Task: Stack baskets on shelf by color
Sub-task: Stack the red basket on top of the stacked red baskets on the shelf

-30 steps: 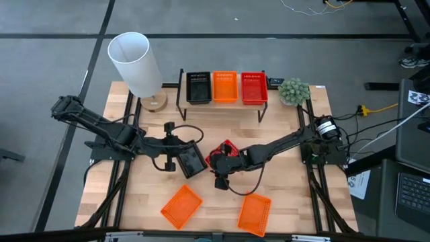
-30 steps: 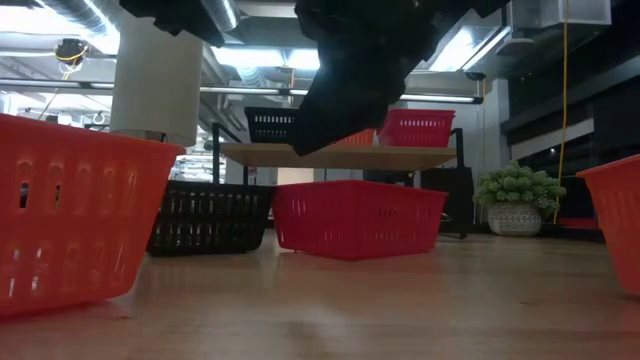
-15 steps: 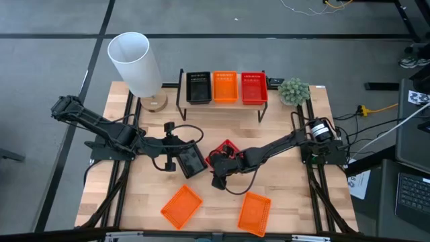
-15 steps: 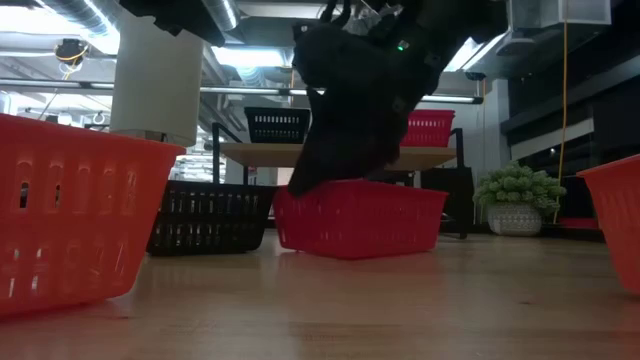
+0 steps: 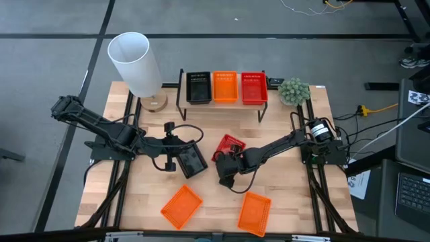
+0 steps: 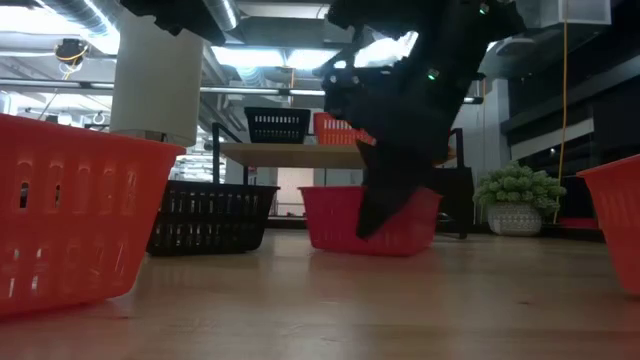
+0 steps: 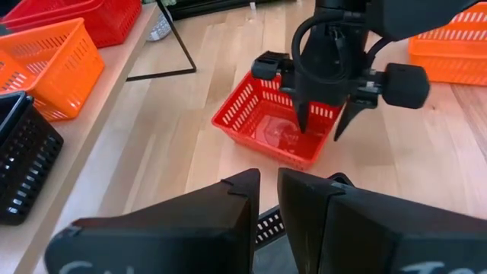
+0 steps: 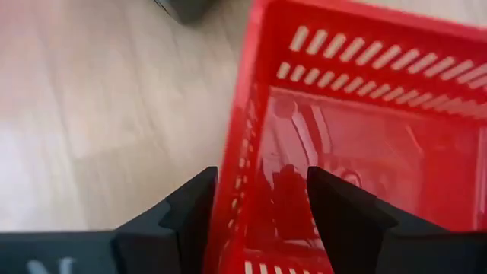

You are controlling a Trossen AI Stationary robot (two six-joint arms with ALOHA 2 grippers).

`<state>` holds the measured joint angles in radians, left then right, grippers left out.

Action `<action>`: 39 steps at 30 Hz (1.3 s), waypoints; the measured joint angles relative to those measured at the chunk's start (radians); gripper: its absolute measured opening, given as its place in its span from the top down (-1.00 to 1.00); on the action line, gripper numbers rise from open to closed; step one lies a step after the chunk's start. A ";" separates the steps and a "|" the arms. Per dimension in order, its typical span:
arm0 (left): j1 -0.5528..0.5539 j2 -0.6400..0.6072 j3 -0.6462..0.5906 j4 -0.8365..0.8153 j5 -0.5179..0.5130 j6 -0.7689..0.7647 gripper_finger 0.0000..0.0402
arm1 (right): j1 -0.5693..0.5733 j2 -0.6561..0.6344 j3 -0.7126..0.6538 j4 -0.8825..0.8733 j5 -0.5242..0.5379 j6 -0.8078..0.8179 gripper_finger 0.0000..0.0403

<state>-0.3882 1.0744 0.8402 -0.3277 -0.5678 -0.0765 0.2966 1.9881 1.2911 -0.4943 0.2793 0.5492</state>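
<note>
A red basket [image 5: 230, 145] rests on its bottom on the table's middle. My right gripper [image 7: 319, 129] is open and points down at its near end, one finger inside and one outside the end wall. My left gripper [image 5: 180, 160] is nearly shut, high above a black basket [image 5: 193, 161] that sits on the table left of the red one. The shelf [image 5: 225, 105] at the far side carries a black [image 5: 198, 87], an orange [image 5: 224, 87] and a red basket [image 5: 253, 87]. Two orange baskets [image 5: 181, 205] [image 5: 255, 212] lie near the front edge. My left gripper has nothing between its nearly closed fingers, coming level from the table's left. The fingers are clear of the black basket. The basket stands on the table [image 6: 210, 215]. My right gripper's fingers [image 8: 190, 205] stand astride the red basket's end wall [image 8: 243, 152] from above. I cannot tell whether they touch it.
A tall white cylinder [image 5: 138, 64] on a wooden base stands at the far left. A small green plant [image 5: 293, 91] stands at the far right beside the shelf. Bare wood lies between the red basket and the shelf.
My right gripper has come down and gone a little toward the table's right and near edge, until its fingers stand over the red basket's near wall. The red basket has slid a little to the right and turned about on the table. The left arm has kept still.
</note>
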 joint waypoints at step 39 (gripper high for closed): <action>0.000 0.000 0.000 0.000 0.000 0.000 0.79 | 0.154 -0.085 0.350 -0.575 0.120 -0.053 0.99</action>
<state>-0.3882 1.0740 0.8402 -0.3281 -0.5682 -0.0761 0.4503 1.9032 1.6406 -1.0697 0.3994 0.4966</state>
